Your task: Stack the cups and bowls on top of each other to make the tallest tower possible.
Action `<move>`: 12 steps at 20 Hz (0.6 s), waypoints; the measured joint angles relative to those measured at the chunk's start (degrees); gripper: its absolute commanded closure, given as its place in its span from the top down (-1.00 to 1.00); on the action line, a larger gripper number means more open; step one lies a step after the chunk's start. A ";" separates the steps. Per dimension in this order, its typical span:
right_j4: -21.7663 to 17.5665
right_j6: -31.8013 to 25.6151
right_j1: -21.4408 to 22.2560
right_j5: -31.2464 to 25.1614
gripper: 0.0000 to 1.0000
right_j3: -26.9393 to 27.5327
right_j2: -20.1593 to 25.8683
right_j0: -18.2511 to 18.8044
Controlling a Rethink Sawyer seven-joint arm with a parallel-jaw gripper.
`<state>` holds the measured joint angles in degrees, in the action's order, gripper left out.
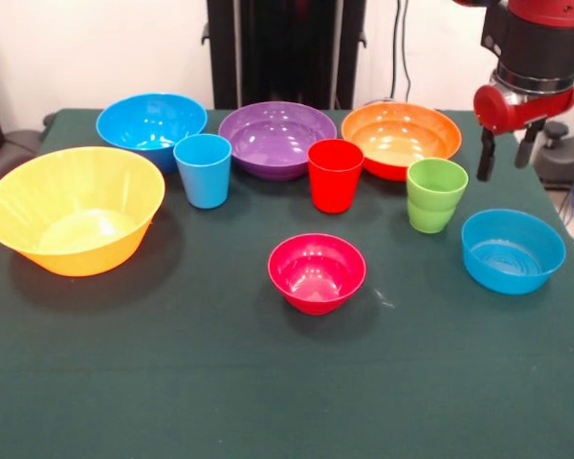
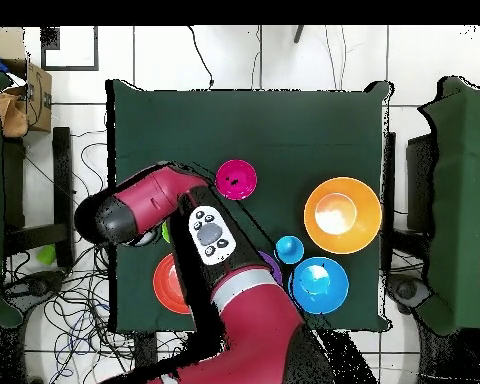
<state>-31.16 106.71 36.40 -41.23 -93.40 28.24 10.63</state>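
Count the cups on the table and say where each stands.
3. Light blue cup before the large blue bowl; red cup mid-row; green cup left of the open gripper. None seems hidden in front view.

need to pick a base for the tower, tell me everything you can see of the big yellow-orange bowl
The yellow-orange bowl is the widest piece: glossy plastic, round, flared walls, flat pale bottom. It stands upright and empty on the green cloth, touching nothing, with the large blue bowl just behind it in the front view.
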 measured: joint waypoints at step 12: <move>0.31 0.00 -3.49 0.00 1.00 5.80 -1.78 -2.51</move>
<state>-30.85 106.71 32.91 -41.23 -87.60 26.46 8.12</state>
